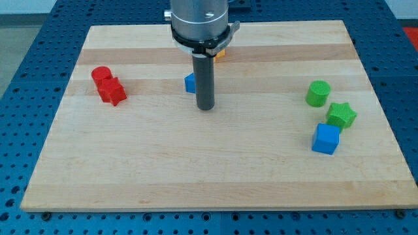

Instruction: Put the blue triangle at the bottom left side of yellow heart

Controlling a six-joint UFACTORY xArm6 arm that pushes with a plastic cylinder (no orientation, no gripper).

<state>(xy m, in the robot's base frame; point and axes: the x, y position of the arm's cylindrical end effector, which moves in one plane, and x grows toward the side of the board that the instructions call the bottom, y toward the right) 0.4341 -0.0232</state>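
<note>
My tip [206, 107] rests on the wooden board [196, 163] near the upper middle of the view. A blue block [189, 83], mostly hidden behind the rod, sits just to the upper left of my tip; its shape cannot be made out. A small patch of a yellow-orange block [221, 55] shows behind the arm's body, above and slightly right of my tip; the rest of it is hidden.
A red cylinder [100, 74] and a red star-like block [113, 91] touch at the view's left. At the right stand a green cylinder [319, 93], a green star [341, 115] and a blue cube [326, 138].
</note>
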